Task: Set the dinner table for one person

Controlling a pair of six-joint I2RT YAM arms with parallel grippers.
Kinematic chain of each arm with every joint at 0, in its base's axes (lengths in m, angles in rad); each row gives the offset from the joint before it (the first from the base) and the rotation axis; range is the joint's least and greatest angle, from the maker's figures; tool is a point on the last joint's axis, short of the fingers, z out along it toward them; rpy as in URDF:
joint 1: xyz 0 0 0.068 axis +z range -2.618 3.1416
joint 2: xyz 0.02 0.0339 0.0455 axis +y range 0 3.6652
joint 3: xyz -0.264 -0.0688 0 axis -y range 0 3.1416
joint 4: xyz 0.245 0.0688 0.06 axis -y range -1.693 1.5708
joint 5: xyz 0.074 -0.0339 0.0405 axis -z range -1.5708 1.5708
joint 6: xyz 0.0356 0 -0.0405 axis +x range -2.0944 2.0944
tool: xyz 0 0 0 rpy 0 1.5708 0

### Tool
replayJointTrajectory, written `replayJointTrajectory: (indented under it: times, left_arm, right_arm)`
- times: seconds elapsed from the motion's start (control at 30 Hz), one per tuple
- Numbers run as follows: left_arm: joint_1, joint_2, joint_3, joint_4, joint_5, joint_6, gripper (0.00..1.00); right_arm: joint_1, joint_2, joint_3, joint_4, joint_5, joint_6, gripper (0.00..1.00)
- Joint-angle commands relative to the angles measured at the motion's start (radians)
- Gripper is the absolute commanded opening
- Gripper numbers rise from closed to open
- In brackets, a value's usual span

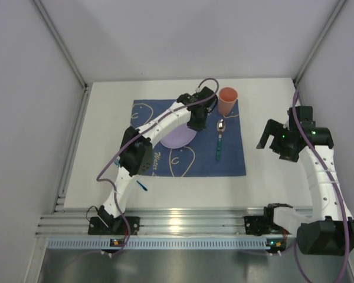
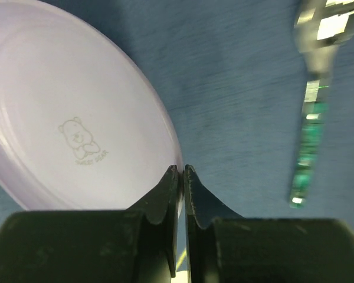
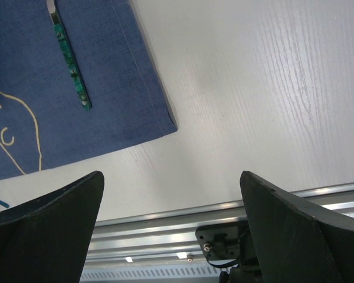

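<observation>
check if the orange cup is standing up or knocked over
Upright: the cup stands at the far edge of the blue cloth, its round open mouth facing up.

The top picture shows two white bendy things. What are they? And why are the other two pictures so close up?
Those are two robot arms: the left arm and the right arm, bolted to a white table. The top picture comes from a camera overhead. The other two come from little cameras on the wrists, so you see their black fingers. On the table lies a blue cloth with a purple plate, a green-handled spoon and an orange cup. The left gripper is shut, its tips right at the plate's rim; I cannot tell if it pinches it. The right gripper is open and holds nothing.
</observation>
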Motion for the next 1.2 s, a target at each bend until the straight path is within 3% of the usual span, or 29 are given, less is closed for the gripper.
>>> replayJointTrajectory:
  times: [0.0,0.37,0.4,0.57,0.67,0.8,0.9,1.03,1.17]
  left_arm:
    - [-0.044,-0.012,0.118,-0.025,0.024,0.011,0.00]
    - [-0.073,0.048,0.029,-0.045,-0.009,-0.003,0.01]
    - [-0.073,0.052,0.018,-0.042,-0.008,-0.003,0.07]
    - [-0.073,0.048,0.009,-0.035,0.015,-0.009,0.66]
    - [-0.070,0.008,0.024,-0.035,0.001,-0.018,0.78]
    - [-0.027,-0.084,-0.011,-0.074,-0.023,-0.109,0.81]
    - [0.057,-0.275,-0.221,-0.046,-0.014,-0.210,0.81]
    - [0.198,-0.503,-0.669,0.055,-0.022,-0.274,0.75]
    - [0.243,-0.662,-0.927,0.121,-0.011,-0.317,0.72]
  right_arm:
    - [-0.015,0.002,0.011,0.016,0.006,-0.011,1.00]
    - [-0.017,0.016,0.017,0.019,0.014,-0.012,1.00]
    - [-0.015,0.016,0.017,0.019,0.016,-0.012,1.00]
    - [-0.015,0.019,0.007,0.022,0.017,-0.011,1.00]
    - [-0.015,0.020,-0.001,0.026,0.019,-0.008,1.00]
    - [-0.015,0.028,-0.004,0.029,0.014,-0.008,1.00]
    - [-0.014,0.033,-0.015,0.039,0.013,-0.008,1.00]
    - [-0.015,0.036,-0.038,0.065,-0.003,0.000,1.00]
    - [-0.015,0.060,-0.047,0.085,-0.023,0.003,1.00]
